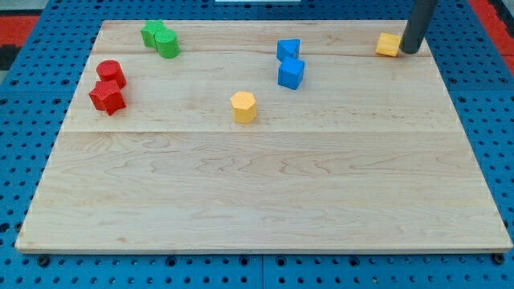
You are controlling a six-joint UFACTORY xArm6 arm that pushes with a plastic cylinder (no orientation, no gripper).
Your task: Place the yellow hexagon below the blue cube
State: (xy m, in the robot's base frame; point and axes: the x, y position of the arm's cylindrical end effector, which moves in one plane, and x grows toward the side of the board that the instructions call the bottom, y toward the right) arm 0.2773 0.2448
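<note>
The yellow hexagon (243,106) lies on the wooden board (265,185), left of centre in the upper half. The blue cube (291,73) sits up and to the right of it, apart from it. A second blue block (288,50) of unclear shape touches the cube from above. My rod comes down at the view's top right, and my tip (409,51) rests on the board right beside a second yellow block (389,44), on its right side. The tip is far to the right of the yellow hexagon and the blue cube.
Two green blocks (161,38) sit together at the top left. A red cylinder (110,72) and a red star-like block (107,97) sit at the left edge. A blue pegboard (482,96) surrounds the board.
</note>
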